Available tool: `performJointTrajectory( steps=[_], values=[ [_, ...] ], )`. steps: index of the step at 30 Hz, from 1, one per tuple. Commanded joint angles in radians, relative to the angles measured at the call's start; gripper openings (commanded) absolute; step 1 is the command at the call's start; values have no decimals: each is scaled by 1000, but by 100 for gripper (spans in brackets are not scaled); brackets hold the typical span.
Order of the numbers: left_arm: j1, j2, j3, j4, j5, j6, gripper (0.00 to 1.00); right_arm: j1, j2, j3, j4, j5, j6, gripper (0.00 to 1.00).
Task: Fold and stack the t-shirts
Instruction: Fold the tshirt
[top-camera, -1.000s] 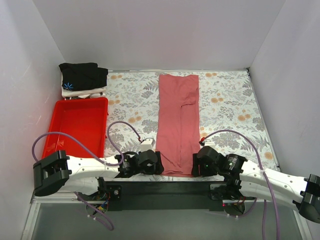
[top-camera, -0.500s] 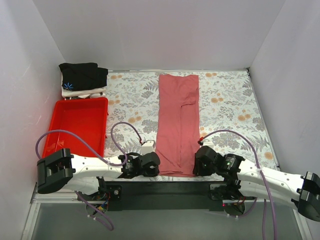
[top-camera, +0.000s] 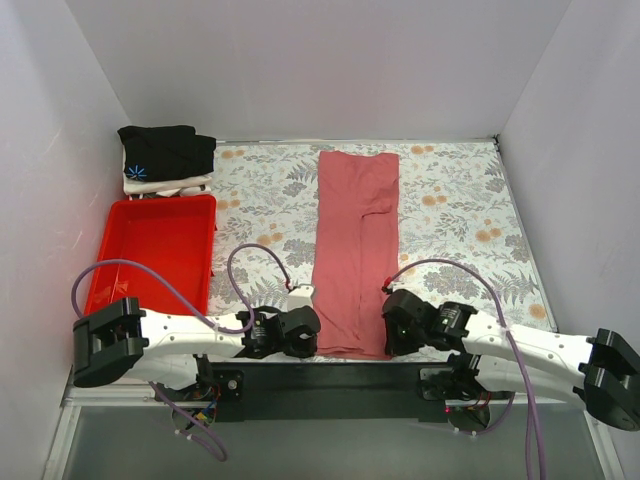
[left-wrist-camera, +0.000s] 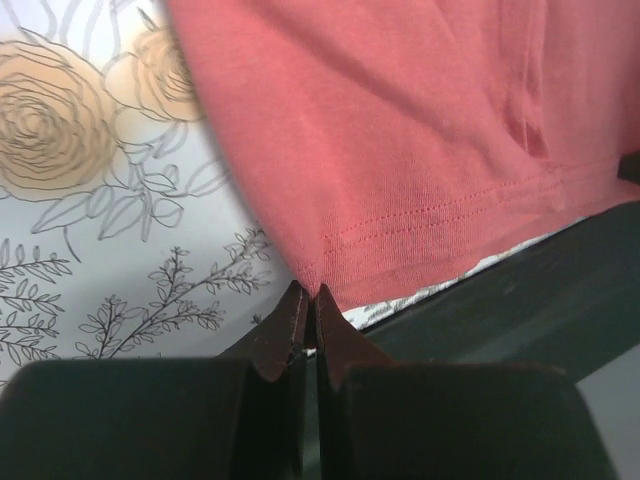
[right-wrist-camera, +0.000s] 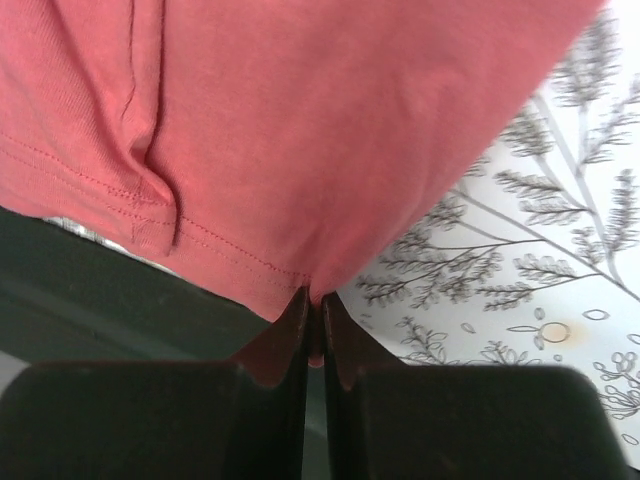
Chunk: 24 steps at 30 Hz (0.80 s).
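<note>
The salmon-red t-shirt (top-camera: 357, 245) lies as a long narrow strip down the middle of the flowered table cloth (top-camera: 460, 215). My left gripper (top-camera: 308, 335) is shut on the shirt's near left hem corner (left-wrist-camera: 312, 282). My right gripper (top-camera: 392, 325) is shut on the near right hem corner (right-wrist-camera: 314, 290). In both wrist views a pinch of red cloth sits between the closed jaws. A black t-shirt with a blue starburst mark (top-camera: 165, 152) lies folded on top of a white t-shirt (top-camera: 175, 185) at the far left corner.
A red plastic tray (top-camera: 120, 250) stands at the left, in front of the folded stack. The table's dark front edge (left-wrist-camera: 540, 290) runs just under the hem. White walls close the table on three sides.
Both grippers have gone from open to shut on the hem corners of the salmon-red t-shirt. The right one has moved slightly left onto the hem.
</note>
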Motion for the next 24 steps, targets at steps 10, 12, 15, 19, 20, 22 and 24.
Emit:
performJointTrajectory(
  steps=[10,12,15,19,20,22,24],
  values=[
    [-21,-49,-10,-80,323,186,0,41,65,114,-218,-315,-213,1],
    [-21,-81,-6,-94,301,166,0,41,45,154,-243,-315,-225,1],
    [-21,-169,30,-175,159,89,0,41,9,202,-278,-297,-222,1],
    [-21,-264,42,-135,39,54,0,41,-15,269,-294,-184,-208,1],
    [-19,-271,42,-88,19,52,0,41,-11,281,-294,-147,-205,1],
    [-18,-252,65,-65,-48,60,0,41,0,318,-291,-17,-202,1],
    [-13,-185,112,-63,-111,74,0,39,34,337,-291,109,-202,1]
  ],
)
